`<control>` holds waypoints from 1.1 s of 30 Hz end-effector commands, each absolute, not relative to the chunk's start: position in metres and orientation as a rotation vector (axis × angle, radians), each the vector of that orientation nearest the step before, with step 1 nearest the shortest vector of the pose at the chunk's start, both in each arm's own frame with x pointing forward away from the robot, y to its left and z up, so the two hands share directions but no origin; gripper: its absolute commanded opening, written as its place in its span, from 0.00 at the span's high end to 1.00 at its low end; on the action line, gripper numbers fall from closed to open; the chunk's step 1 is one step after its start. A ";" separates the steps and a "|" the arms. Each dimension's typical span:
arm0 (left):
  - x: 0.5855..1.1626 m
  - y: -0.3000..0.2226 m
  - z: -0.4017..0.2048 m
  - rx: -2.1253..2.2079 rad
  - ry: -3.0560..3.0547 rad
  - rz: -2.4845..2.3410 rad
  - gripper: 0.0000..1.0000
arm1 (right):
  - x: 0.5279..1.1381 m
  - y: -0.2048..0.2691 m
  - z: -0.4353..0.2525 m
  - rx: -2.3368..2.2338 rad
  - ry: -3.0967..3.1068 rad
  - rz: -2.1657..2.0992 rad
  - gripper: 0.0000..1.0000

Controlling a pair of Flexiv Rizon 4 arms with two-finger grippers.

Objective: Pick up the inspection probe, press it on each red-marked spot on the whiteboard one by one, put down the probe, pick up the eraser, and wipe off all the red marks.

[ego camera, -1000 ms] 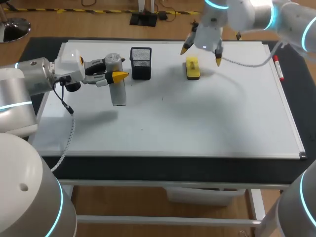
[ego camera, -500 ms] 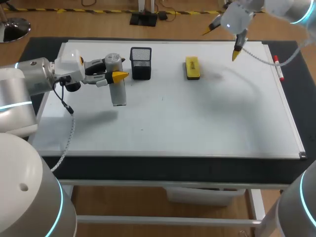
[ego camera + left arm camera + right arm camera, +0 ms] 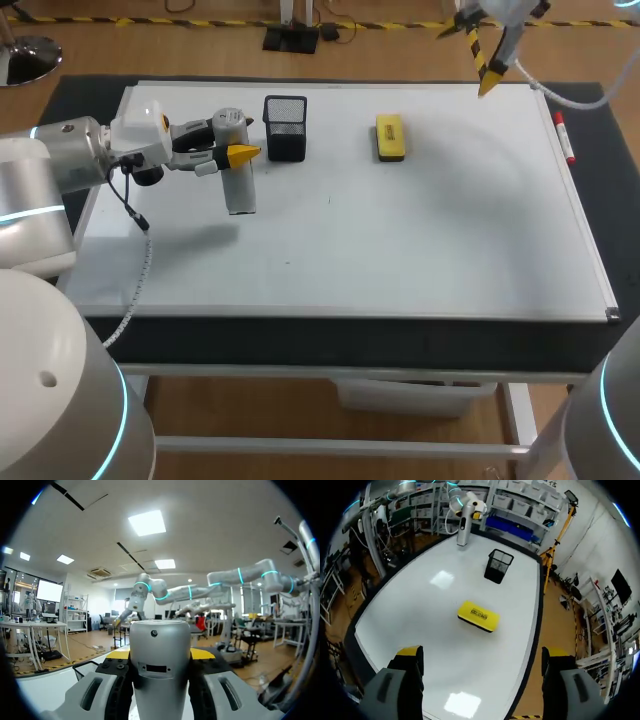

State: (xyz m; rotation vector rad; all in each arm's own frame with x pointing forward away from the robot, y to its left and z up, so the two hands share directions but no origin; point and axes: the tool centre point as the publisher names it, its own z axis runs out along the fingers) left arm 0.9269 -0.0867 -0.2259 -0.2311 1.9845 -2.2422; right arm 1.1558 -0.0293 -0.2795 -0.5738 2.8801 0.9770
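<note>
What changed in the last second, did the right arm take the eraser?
No. The right gripper, open and empty, moved from above the eraser toward the whiteboard's far right edge. The eraser lies where it was; the left gripper still holds the inspection probe, unmoved.

Cyan rings are banding the silver-grey left arm and right arm; yellow tips are capping the left gripper and right gripper, a black cable and a white cable hanging off them.
</note>
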 end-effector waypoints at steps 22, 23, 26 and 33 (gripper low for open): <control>0.959 -0.086 -0.190 -0.145 2.024 -2.198 1.00 | 1.158 -0.041 -0.264 -0.479 2.861 1.138 0.00; 0.964 -0.087 -0.186 -0.129 2.030 -2.196 1.00 | 1.158 -0.041 -0.264 -0.479 2.861 1.138 0.00; 0.977 -0.090 -0.175 -0.108 2.041 -2.192 1.00 | 1.158 -0.041 -0.264 -0.479 2.861 1.138 0.00; 1.004 -0.102 -0.151 -0.065 2.021 -2.199 1.00 | 1.158 -0.041 -0.264 -0.479 2.861 1.138 0.00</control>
